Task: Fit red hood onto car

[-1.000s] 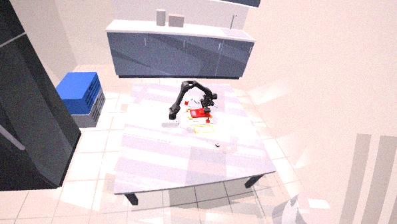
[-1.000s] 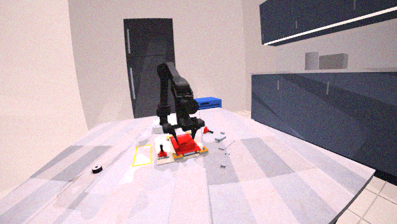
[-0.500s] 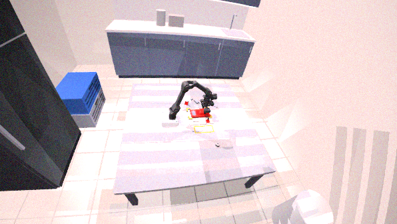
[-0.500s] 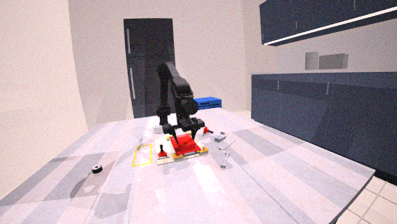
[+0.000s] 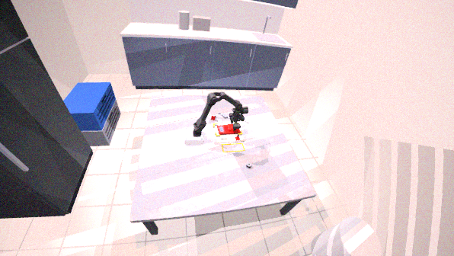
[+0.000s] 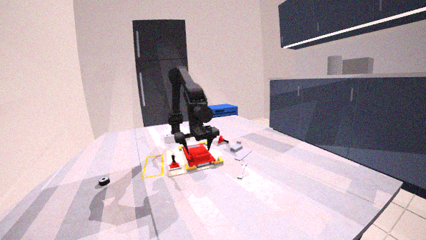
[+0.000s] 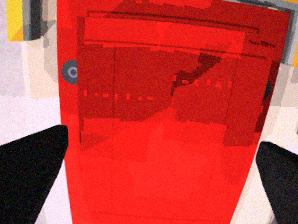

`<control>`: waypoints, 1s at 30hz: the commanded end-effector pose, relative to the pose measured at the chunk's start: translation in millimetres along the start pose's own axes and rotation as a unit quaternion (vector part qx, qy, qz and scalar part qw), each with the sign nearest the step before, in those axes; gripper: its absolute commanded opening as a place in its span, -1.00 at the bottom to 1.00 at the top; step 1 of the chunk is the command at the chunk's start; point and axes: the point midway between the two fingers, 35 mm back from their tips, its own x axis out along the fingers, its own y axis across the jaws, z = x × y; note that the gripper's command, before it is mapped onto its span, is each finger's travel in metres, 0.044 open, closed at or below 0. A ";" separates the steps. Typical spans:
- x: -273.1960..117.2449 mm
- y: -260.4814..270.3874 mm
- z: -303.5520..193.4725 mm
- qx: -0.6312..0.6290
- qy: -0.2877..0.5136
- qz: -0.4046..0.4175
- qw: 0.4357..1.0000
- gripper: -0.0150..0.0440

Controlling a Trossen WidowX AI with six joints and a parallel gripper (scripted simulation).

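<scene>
The red hood (image 5: 224, 129) (image 6: 201, 154) (image 7: 150, 175) lies over the car in the jig and looks about level. The jig's yellow corners (image 6: 218, 161) (image 7: 15, 20) show around it. In the wrist view a grey round peg end (image 7: 73, 72) shows at the hood's left edge, and a dark one partly shows at the right. My gripper (image 6: 198, 151) (image 7: 165, 143) is open, with one finger beside each long side of the hood. The fingertips are very close to its sides; contact cannot be told. The engine, most of the chassis and the other pegs are hidden.
A red-and-black part (image 6: 174, 164) stands beside the jig; another (image 6: 221, 139) lies behind it. A grey block (image 6: 236, 147) is to the right in the exterior view. A yellow outlined rectangle (image 6: 163, 165) and a black wheel (image 5: 249, 165) (image 6: 103, 181) are to the left there.
</scene>
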 end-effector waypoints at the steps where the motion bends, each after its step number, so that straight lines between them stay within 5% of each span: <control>1: -19.3 0.7 4.0 0.000 -0.004 0.000 1.000 1.00; 7: -68.5 0.8 2.1 0.000 -0.003 -0.002 1.000 1.00; 30: -68.5 0.8 2.1 0.000 -0.003 -0.002 1.000 1.00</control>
